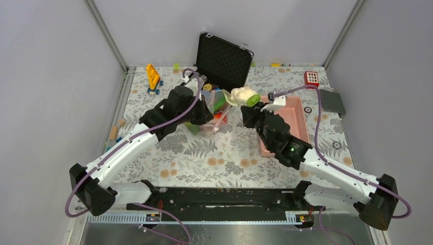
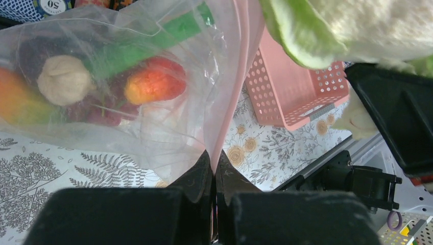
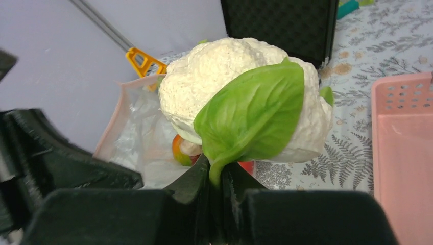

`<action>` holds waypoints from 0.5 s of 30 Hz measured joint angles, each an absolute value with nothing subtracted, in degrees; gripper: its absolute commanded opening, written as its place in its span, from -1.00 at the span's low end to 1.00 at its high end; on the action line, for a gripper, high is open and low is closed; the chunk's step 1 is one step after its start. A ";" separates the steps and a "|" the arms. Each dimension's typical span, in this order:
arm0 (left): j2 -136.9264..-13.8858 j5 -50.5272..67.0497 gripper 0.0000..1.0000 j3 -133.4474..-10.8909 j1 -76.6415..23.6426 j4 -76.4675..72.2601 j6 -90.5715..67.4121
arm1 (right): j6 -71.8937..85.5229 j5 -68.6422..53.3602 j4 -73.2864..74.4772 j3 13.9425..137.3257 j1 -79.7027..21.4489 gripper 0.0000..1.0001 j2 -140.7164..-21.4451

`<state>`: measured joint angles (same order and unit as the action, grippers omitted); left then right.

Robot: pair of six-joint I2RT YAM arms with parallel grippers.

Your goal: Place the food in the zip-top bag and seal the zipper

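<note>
1. Now the left end effector (image 2: 213,159) is clenched on the zipper (image 2: 236,76) of the zip-top bag (image 2: 153,127), holding its mouth up and facing right.
2. The right end effector (image 3: 214,171) pinches the white-green leafy piece (image 3: 230,81) by its leaf.
3. The bag's mouth lies just left of that piece, so the left end effector is the nearer one. Other food (image 2: 153,84) already lies inside.

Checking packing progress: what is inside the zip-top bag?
In the zip-top bag: long green vegetable, red fruit, cream round piece, mango. Dark pieces underneath are mostly covered.
</note>
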<state>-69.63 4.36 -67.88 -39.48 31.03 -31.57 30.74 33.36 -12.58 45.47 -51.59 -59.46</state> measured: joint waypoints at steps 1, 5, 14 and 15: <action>-70.15 4.36 -1.00 -68.45 -39.48 30.94 -31.59 | 30.02 32.82 -12.60 45.10 -51.59 -1.00 -58.37; -71.40 4.32 -1.00 -70.17 -39.48 30.96 -31.64 | 25.98 27.92 -12.99 44.49 -51.59 -1.00 -53.58; -69.82 3.01 -1.00 -73.01 -39.55 37.01 -33.41 | 20.56 12.23 -11.92 43.18 -51.59 -1.00 -42.63; -69.23 2.50 -1.00 -73.67 -39.66 38.57 -33.61 | 20.58 9.50 -11.88 43.20 -51.59 -1.00 -41.91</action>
